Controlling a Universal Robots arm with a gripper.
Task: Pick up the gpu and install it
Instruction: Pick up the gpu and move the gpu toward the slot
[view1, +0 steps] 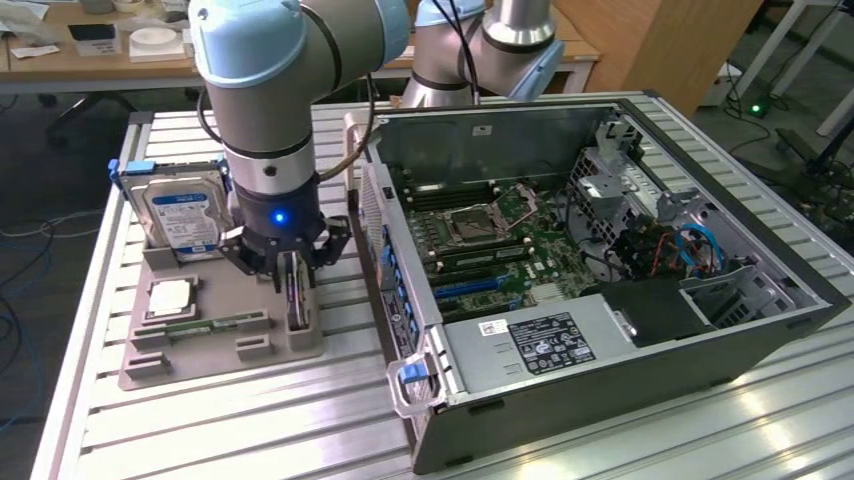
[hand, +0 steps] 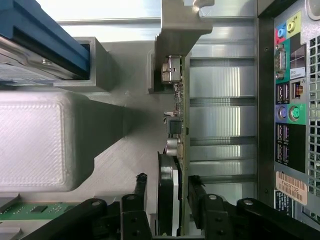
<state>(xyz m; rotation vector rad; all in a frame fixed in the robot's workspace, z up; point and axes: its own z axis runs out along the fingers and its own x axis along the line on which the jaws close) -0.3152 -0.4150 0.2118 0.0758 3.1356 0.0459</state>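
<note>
The gpu (view1: 302, 308) stands on edge in a slot at the side of the grey fixture tray (view1: 200, 365) nearest the computer case. In the wrist view the gpu (hand: 175, 125) runs edge-on, with its pale metal bracket at the far end and a black fan part near the fingers. My gripper (view1: 296, 275) has come down over the card from above. In the wrist view my gripper (hand: 168, 178) is open and straddles the card, one black finger on each side with a small gap to each.
The open computer case (view1: 601, 250) lies close beside the tray, with its rear port panel (hand: 290, 100) just past the card. On the tray are a hard drive (view1: 180, 215), a processor (view1: 171, 298) and a memory strip (view1: 214, 325). All rest on a slatted metal table (view1: 267, 430).
</note>
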